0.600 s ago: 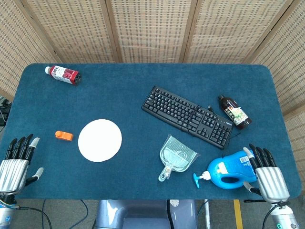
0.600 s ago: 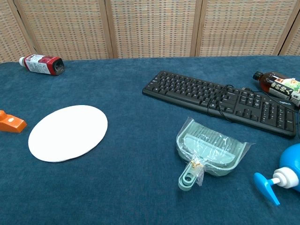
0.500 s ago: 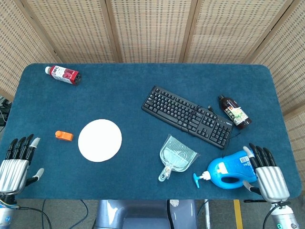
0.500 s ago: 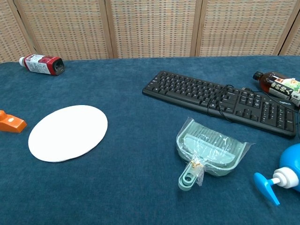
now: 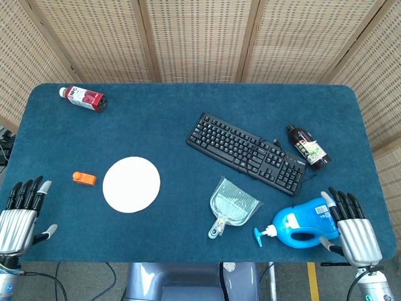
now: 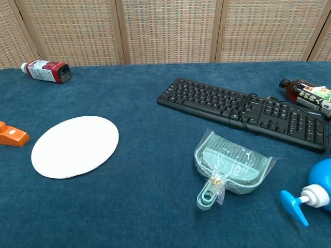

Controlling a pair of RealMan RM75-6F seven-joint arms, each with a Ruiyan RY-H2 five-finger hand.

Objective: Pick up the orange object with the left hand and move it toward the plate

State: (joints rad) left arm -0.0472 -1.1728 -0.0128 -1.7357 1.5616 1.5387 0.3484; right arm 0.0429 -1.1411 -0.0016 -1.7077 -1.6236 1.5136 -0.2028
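The table (image 5: 188,106) is covered with a dark blue cloth, and on it, from the largest thing, there are a black keyboard (image 5: 245,151), a blue spray bottle (image 5: 304,227) lying beside the right hand (image 5: 351,231), the white plate (image 5: 131,185), a green dustpan (image 5: 230,204) in a plastic wrap, a brown bottle (image 5: 308,148), a red bottle (image 5: 83,98) and the small orange object (image 5: 83,178). The orange object lies flat on the cloth just beside the left edge of the plate, apart from it. The left hand (image 5: 20,216) is at the near left edge of the table, its fingers stretched and apart, holding nothing; the right hand is the same, empty with straight fingers. The main risk seems to be the size of the orange object: it is low and small, so big fingers may push it aside on the cloth instead of closing on it, or pinch it weakly so that it drops on the way. A reach which goes too far could also hit the plate and slide it.
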